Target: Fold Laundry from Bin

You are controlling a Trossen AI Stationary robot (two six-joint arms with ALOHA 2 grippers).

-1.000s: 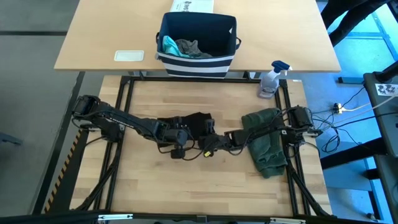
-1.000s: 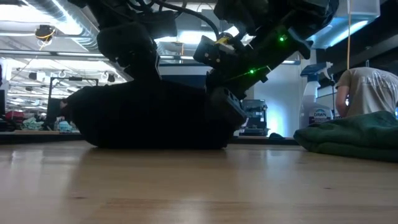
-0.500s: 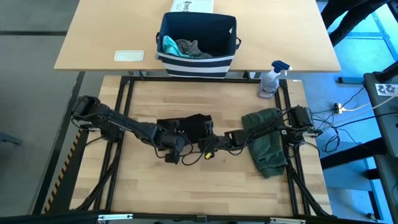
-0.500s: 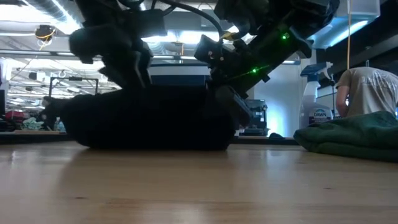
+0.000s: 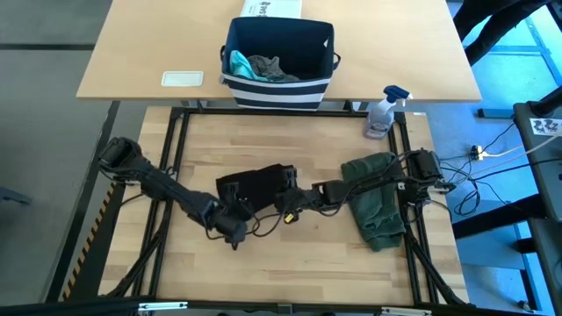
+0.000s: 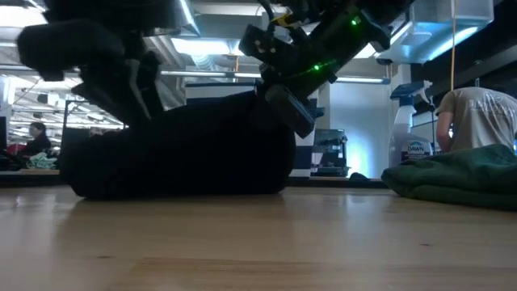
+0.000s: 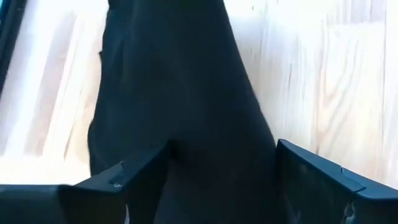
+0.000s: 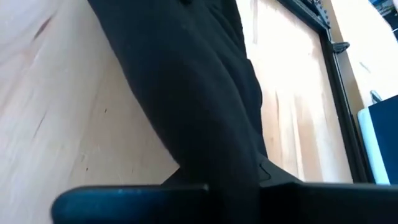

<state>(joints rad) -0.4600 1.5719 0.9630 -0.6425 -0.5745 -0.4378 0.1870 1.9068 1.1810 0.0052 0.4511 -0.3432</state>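
The left gripper (image 5: 230,231) sits nearest the front edge of the worktop (image 5: 290,263), its fingers (image 7: 130,177) spread wide with the black T-shirt (image 5: 255,186) just ahead of them and running out between them in its wrist view, apparently not clamped. Just beside it, toward the middle, the right gripper (image 5: 286,213) is pressed together on the near edge of that same black garment, the cloth bulging over its fingers in the right wrist view. The step in hand looks like tidying a fold on this bundle, which lies as a thick dark roll in the low view (image 6: 178,149).

To do it well, the right gripper should hold its pinch low and draw the edge flat rather than lift it, so the roll does not unwind; the open left gripper would do best to come in at the opposite edge and take only the top layer.

Off to the right gripper's outer side lies the olive-green piece (image 5: 376,197), already folded, well apart. Far beyond both grippers stands the bin (image 5: 279,54), with teal and grey cloth inside, and a spray bottle (image 5: 385,111) near the worktop's far corner
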